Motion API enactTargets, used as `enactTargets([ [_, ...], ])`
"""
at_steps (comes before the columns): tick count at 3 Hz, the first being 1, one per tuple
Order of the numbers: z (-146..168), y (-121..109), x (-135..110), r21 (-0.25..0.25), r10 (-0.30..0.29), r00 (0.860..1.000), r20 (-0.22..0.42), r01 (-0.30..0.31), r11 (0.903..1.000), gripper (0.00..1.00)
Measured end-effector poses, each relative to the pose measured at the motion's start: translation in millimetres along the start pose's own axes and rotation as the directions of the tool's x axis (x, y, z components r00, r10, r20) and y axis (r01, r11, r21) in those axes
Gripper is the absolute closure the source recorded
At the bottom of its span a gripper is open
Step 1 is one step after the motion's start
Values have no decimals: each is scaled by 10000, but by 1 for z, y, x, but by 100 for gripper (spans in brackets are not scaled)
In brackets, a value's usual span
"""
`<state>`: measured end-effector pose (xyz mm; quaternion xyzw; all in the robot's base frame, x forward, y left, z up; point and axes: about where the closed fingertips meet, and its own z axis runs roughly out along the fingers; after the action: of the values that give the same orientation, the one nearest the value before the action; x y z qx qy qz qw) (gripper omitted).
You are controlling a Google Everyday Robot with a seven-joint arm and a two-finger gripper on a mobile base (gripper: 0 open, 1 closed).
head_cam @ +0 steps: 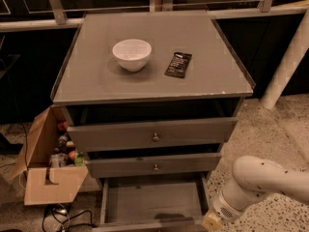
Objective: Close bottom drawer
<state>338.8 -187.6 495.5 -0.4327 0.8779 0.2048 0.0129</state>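
Where the cabinet (pixel 227 105) stands: on a speckled floor, its back to a dark wall with pale rails.
Tabletop (pixel 217 71): grey top surface of the cabinet, carrying two items.
Bowl (pixel 132 53): white, upright, left of centre on the cabinet's top.
Packet (pixel 178 64): dark and flat, right of centre on the cabinet's top, near the bowl but apart from it.
Top drawer (pixel 193 132): highest in the cabinet front, pulled out a little with a dark gap above its panel; one small knob at centre.
Middle drawer (pixel 120 166): second down in the cabinet front, also out a little; like knob.
Bottom drawer (pixel 149 202): lowest in the cabinet, pulled out furthest, plain grey inside exposed; its front panel lies at the lower edge of the view. Not closed.
Arm (pixel 260 178): white and rounded, at the cabinet's lower right, angled towards its lowest drawer.
Tool (pixel 212 222): pale end of the arm, just beside the right front corner of the cabinet's lowest drawer, partly cut off by the view's edge. Contact with the drawer: cannot tell. Spread or pressed together: cannot tell.
Box (pixel 48 185): open cardboard, on the floor against the cabinet's left side, holding bottles and small items.
Post (pixel 285 66): white, leaning, to the cabinet's right.
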Motion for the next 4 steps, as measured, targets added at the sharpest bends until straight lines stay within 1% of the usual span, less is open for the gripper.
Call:
enactTargets([
  [1, 0, 0, 0, 0, 4, 10000, 1, -4, 10000, 100],
  [2, 19, -7, 18, 64, 823, 9964, 218, -824, 9966, 100],
  [3, 53, -23, 51, -152, 1917, 9813, 198, -1914, 9814, 100],
  [4, 96, -32, 81, -446, 2937, 9557, -171, -2942, 9547, 100],
])
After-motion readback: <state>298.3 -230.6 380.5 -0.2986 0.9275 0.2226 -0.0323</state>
